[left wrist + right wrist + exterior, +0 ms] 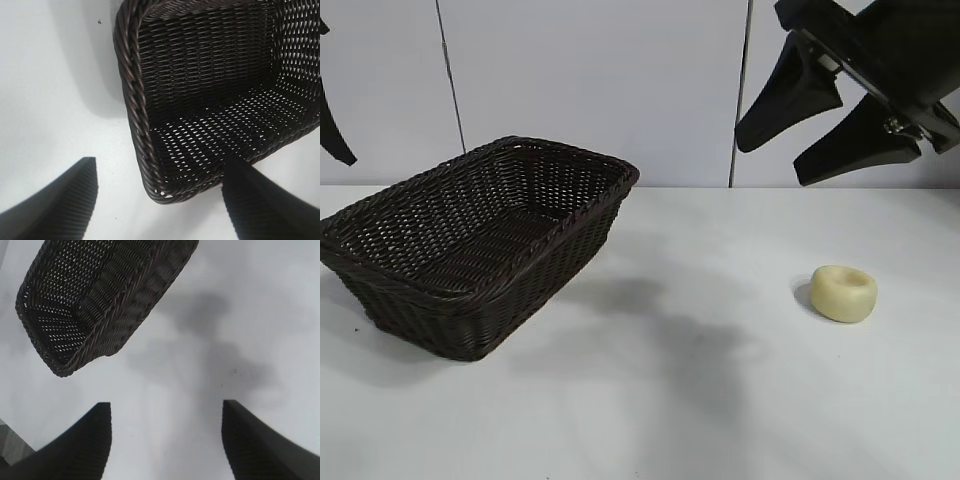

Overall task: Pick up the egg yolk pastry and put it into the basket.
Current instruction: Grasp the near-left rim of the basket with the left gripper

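A white table (pixel 720 400) carries 2 objects beneath 2 raised robot arms. The dark brown woven basket (pixel 480 245) sits well off to the side of the right gripper (pixel 815 115) and lower than it, directly under the left gripper (pixel 160 200), which hangs over 1 corner of the braided rim with its fingers (pixel 60 200) spread apart and nothing between them. The right gripper hovers high above the table, its 2 black fingers (pixel 785 95) likewise parted and empty. The pale cream-yellow egg yolk pastry (pixel 844 292), a small dimpled puck, rests on the table below the right gripper, well apart from it and far from the basket.
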`<action>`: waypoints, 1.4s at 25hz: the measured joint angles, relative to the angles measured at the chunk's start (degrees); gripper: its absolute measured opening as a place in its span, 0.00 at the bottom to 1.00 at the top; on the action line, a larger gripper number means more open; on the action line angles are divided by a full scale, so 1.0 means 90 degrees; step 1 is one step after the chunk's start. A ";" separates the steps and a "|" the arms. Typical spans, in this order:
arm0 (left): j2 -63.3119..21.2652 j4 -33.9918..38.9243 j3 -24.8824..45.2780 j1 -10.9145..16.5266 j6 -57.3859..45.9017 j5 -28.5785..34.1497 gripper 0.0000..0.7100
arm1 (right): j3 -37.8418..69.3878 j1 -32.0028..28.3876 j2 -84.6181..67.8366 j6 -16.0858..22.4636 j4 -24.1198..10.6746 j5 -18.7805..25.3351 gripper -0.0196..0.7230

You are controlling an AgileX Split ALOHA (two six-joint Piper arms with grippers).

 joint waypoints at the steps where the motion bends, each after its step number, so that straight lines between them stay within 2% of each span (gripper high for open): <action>1: 0.0000 0.0000 0.0000 0.0000 0.0000 0.0000 0.72 | 0.0000 0.0000 0.0000 0.0000 0.0000 0.0000 0.65; 9: 0.0596 -0.0006 -0.0012 0.0000 0.0020 -0.0107 0.72 | 0.0000 0.0000 0.0000 0.0000 0.0000 0.0000 0.65; 21: 0.2101 -0.0026 -0.0019 0.0000 0.0053 -0.0993 0.72 | 0.0000 0.0000 0.0000 0.0000 0.0000 -0.0031 0.65; 31: 0.2545 -0.0032 -0.0019 0.0000 0.0055 -0.1286 0.72 | 0.0000 0.0000 0.0000 0.0000 0.0000 -0.0071 0.65; 33: 0.2550 -0.0032 -0.0019 0.0000 0.0055 -0.1286 0.69 | 0.0000 0.0000 0.0000 0.0000 0.0000 -0.0071 0.65; 35: 0.2550 -0.0032 -0.0019 0.0000 0.0055 -0.1286 0.61 | 0.0000 0.0000 0.0000 0.0000 0.0000 -0.0079 0.65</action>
